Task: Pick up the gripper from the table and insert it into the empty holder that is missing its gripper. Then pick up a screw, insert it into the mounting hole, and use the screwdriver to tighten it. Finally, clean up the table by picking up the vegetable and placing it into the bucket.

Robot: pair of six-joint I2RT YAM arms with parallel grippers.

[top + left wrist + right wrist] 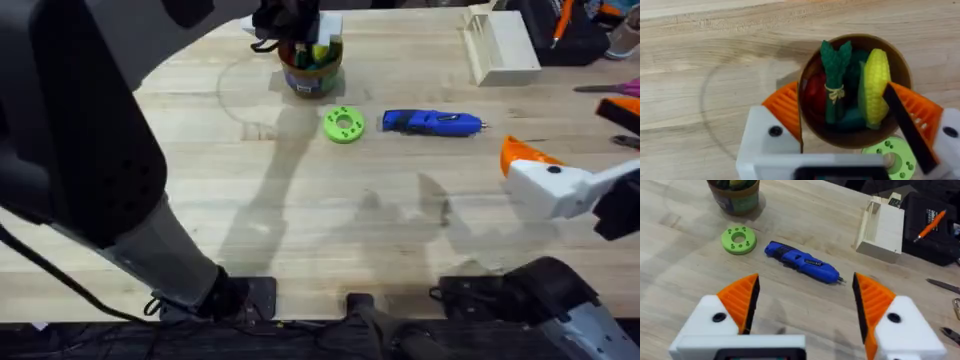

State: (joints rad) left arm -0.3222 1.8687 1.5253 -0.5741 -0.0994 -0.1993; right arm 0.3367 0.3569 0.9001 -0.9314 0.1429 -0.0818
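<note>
The brown bucket (855, 137) stands at the table's far middle (312, 70). The green vegetable (835, 75) sits inside it, beside a yellow toy corn (875, 85) and something red. My left gripper (855, 120) hangs open just above the bucket, one orange pad on each side of the rim, holding nothing. The blue screwdriver (430, 122) lies on the table right of a flat green disc (343, 124). My right gripper (807, 305) is open and empty above the table's right side (522, 158), nearer than the screwdriver (802, 262). The loose gripper, holder and screw are out of view.
A white rectangular box (500, 45) stands at the far right, with black gear and an orange tool behind it (930, 222). Metal tools lie at the right edge (945, 285). The left arm (80, 130) stretches over the table's left half.
</note>
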